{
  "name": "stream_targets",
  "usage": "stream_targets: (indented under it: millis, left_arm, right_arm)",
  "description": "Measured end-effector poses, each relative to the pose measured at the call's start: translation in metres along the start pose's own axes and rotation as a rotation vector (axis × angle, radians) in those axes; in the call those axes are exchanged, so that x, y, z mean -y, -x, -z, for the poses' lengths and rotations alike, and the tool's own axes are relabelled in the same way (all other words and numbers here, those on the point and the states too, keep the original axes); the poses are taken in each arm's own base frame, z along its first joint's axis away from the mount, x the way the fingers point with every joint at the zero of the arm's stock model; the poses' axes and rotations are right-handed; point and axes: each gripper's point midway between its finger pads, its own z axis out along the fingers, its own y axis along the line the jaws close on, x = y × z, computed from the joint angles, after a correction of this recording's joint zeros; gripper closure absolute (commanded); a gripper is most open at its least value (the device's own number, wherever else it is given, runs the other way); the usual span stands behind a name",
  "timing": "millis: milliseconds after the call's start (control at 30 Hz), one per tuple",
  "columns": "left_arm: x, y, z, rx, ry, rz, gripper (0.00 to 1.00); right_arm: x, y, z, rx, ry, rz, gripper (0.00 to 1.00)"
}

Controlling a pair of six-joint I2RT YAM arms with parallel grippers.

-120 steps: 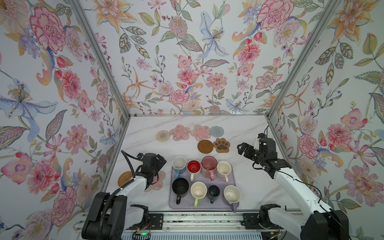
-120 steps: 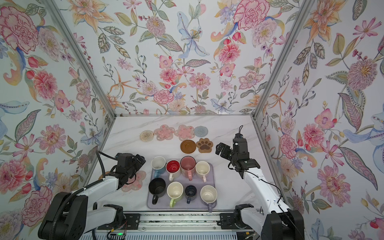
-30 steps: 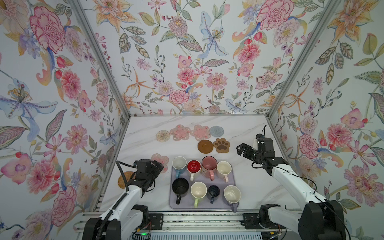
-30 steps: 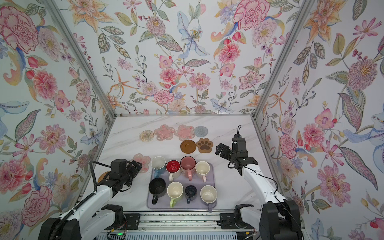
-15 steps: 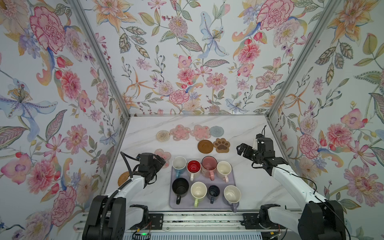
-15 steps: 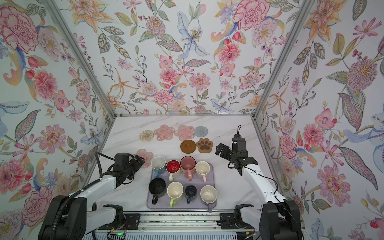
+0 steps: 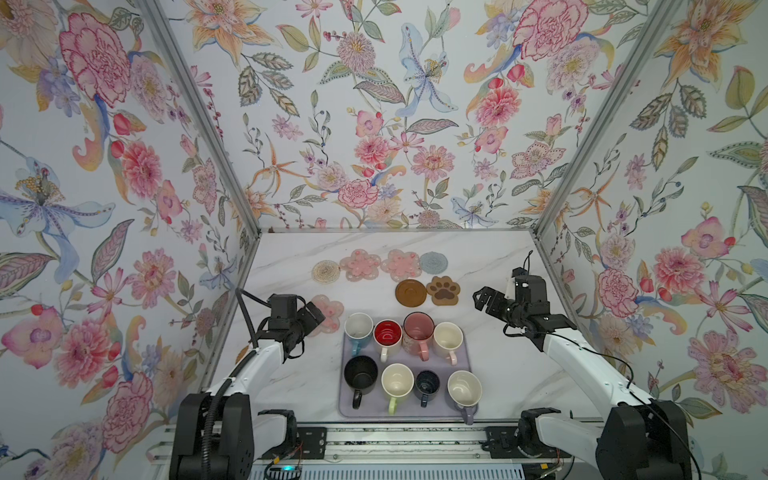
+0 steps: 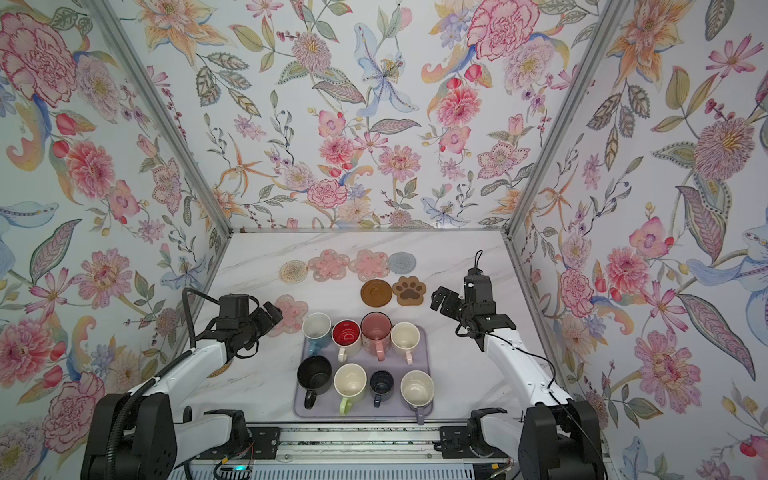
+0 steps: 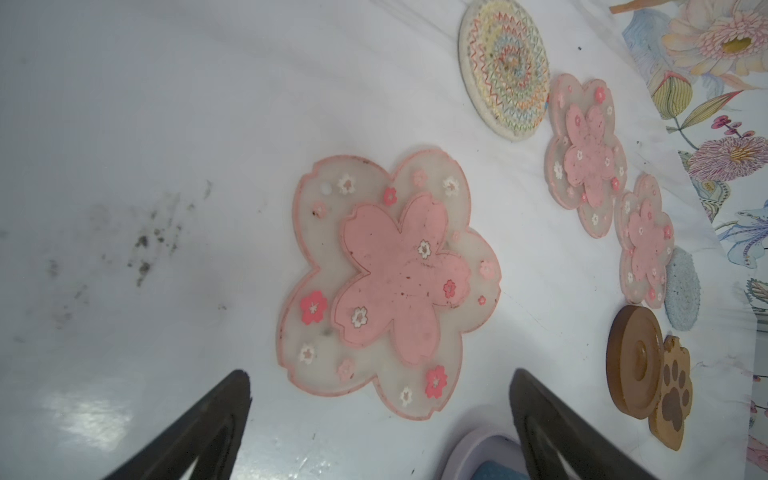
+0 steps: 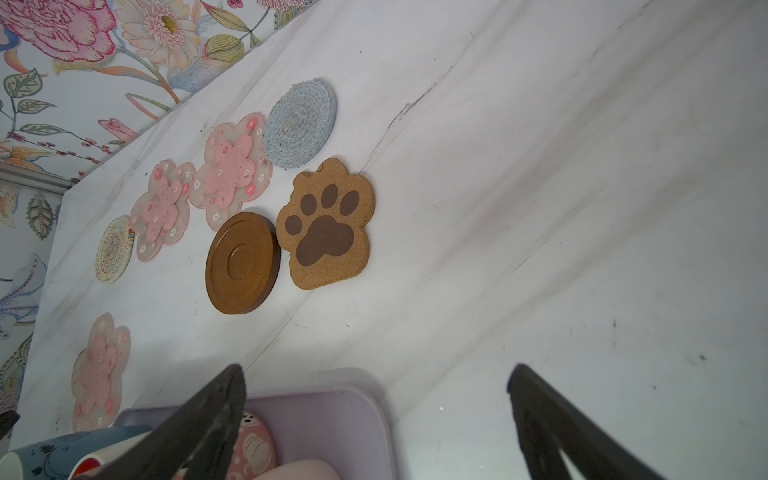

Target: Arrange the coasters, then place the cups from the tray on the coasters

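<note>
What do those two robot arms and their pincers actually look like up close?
Both are slim white tubes on chunky black bases: left arm, right arm. Each ends in a black head with two dark tapered fingers, the left gripper and right gripper. A ribbed black hose runs along the left arm; thin black wires trail the right.

Marble table (image 7: 519, 374), row of 4 coasters (image 7: 401, 264), 4 more nearer, lavender tray (image 7: 407, 410)

Nothing legible in any view: no words, labels, brand marks, numbers or signs on cups (image 7: 387, 332), coasters (image 7: 410, 292) or tray (image 7: 409, 410).
</note>
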Motion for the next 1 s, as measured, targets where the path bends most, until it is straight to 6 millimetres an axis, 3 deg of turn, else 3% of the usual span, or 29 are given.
stream_targets:
  millis: [167,367,767,1000]
  left_arm:
    - [-0.005,0.03,0.012,0.059,0.023,-0.073,0.01]
    - [-0.01,0.044,0.003,0.039,0.054,-0.145,0.01]
    - [-0.013,0.039,-0.033,-0.064,0.073,-0.197,0.01]
    - [-0.012,0.031,-0.048,-0.107,0.047,-0.199,0.01]
  right_arm:
    - [0.0,0.0,0.0,0.0,0.0,0.0,0.01]
    - [0.0,0.0,0.0,0.0,0.0,0.0,0.01]
    - [-0.002,0.004,0.007,0.018,0.013,0.005,0.01]
    - [-0.012,0.008,0.016,0.031,0.069,0.025,0.01]
